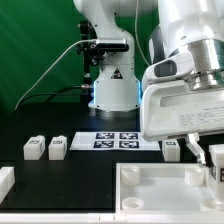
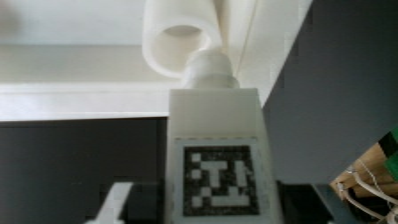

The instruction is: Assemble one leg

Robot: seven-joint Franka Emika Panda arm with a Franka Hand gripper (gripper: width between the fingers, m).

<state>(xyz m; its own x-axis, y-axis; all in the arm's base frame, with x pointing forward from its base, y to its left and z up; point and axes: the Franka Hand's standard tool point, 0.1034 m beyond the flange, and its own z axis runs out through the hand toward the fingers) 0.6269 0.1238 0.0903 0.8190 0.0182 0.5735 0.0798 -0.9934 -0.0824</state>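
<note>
Leg (image 2: 215, 150) flanked by pincer (image 2: 205, 208) — grip unclear; tip at white panel (image 2: 80, 60); black table (image 1: 60, 175), green curtain (image 1: 40, 50).

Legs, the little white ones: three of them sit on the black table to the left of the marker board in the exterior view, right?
Not quite. Only two sit there, not three: one leg and a second leg, on the black table to the exterior view's left of the marker board. The exterior view shows it.

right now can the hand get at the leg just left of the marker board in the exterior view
Probably not yet: that leg lies uncovered, but the hand has another leg between its fingers.
</note>
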